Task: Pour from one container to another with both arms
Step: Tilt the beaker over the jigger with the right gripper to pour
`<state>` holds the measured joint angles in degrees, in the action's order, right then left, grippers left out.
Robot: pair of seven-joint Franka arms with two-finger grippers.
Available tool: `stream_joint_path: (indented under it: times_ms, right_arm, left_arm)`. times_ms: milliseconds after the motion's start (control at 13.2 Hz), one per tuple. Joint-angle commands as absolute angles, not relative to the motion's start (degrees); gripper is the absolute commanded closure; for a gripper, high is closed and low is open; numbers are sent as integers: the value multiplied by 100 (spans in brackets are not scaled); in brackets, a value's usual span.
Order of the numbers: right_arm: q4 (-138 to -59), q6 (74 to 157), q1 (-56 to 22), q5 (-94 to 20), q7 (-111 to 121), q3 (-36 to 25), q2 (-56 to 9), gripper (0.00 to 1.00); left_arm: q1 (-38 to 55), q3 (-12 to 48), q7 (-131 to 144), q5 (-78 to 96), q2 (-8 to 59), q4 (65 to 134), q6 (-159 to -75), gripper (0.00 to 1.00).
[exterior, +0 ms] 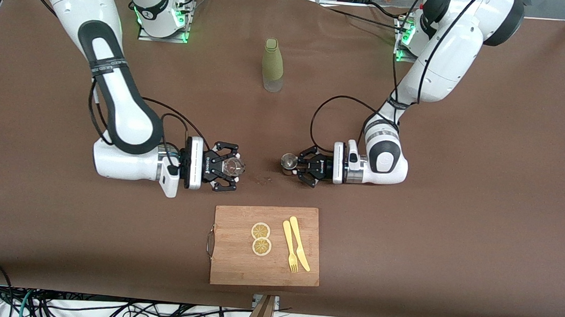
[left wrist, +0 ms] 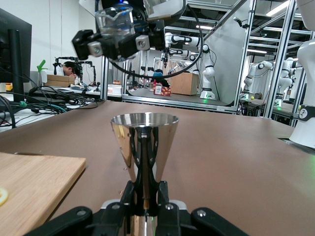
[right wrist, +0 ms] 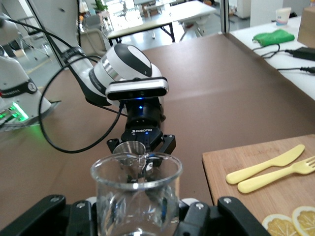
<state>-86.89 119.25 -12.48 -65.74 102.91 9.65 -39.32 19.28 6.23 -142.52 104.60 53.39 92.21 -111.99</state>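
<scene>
Evenly lit from overhead, bright and flat. Soft, faint shadows under both arms (exterior: 118,114) on the brown table (exterior: 455,213). Green glow at the arm bases. Mirror glare on the steel jigger (left wrist: 143,147); bright windows blown out above in the right wrist view. Glass beaker (right wrist: 135,196) close and slightly soft.

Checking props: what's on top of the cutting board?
On the cutting board: two lemon slices, a yellow fork and a yellow knife side by side. What lies beneath them is covered.
</scene>
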Motion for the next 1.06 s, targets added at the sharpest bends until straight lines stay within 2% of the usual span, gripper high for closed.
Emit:
stream_joint_path:
  times_ms: [0, 304, 987]
  right_arm:
    - [-8657, 12383, -1590, -6189, 9827, 949, -3850, 100]
    - [-8666, 12734, -1819, -5672, 9564, 940, -3850, 100]
    - [-8710, 12753, -1872, -4589, 9317, 940, -3841, 100]
  left_arm:
    - [2100, 659, -14397, 10766, 5712, 8676, -11382, 100]
    - [2241, 659, -14318, 10802, 5888, 8306, -11557, 100]
    - [2382, 686, -14186, 10828, 6002, 8043, -11654, 100]
